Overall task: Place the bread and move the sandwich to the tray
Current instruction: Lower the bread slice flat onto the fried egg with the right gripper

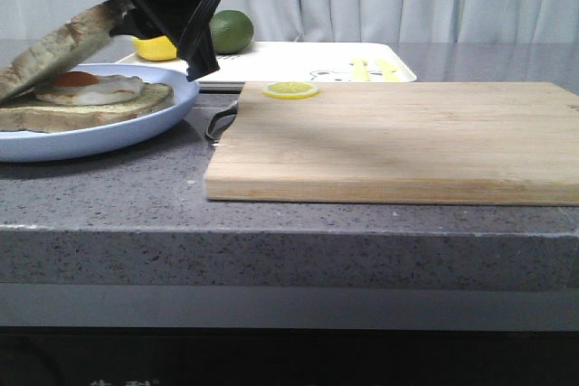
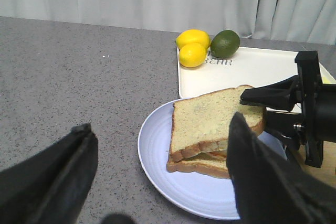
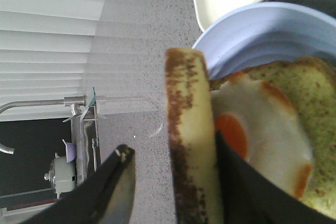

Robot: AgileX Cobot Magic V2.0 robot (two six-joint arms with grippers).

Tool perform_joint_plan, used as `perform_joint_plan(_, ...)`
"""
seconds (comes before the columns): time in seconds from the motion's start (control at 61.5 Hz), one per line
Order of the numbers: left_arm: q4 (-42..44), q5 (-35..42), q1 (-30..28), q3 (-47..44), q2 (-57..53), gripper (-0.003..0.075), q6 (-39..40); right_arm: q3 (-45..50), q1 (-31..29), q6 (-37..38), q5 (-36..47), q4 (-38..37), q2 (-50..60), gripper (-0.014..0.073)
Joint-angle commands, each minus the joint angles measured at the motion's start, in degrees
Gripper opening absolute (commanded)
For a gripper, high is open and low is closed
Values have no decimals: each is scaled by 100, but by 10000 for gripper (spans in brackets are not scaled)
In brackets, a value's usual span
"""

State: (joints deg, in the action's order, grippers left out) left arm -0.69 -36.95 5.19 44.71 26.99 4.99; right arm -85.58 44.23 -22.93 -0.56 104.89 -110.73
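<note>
The bread (image 1: pixel 54 51) leans tilted over the fried-egg slice of the sandwich (image 1: pixel 90 89) on the pale blue plate (image 1: pixel 109 137). Its far end is low and its near end is raised at my right gripper (image 1: pixel 136 20). In the right wrist view the right gripper (image 3: pixel 172 148) is open. One finger lies under the bread (image 3: pixel 191 145) above the egg (image 3: pixel 262 129); the other finger (image 3: pixel 123 177) stands apart from the crust. My left gripper (image 2: pixel 160 124) is open and empty, just short of the plate (image 2: pixel 157 145). The white tray (image 1: pixel 298 61) lies behind the plate.
A wooden cutting board (image 1: pixel 398 137) fills the right of the counter, with a lemon slice (image 1: pixel 290 89) at its back edge. Two lemons (image 2: pixel 192 39) and a lime (image 2: pixel 225 43) sit on the tray's corner. The counter's front edge is close.
</note>
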Motion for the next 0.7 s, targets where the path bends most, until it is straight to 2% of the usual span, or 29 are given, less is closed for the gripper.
perform_joint_plan(0.0,-9,435,-11,169,67,512,56,-192,8,-100,-209,330,324,442)
perform_joint_plan(0.195,-9,435,-11,169,67,512,56,-181,3,-100,-393,-536,330,456)
perform_joint_plan(0.358,-9,435,-11,169,67,512,56,-181,-79,-100,-838,-1584,330,456)
perform_joint_plan(0.683,-9,435,-11,169,67,512,56,-17,-798,-95,-2266,-2306,347,454)
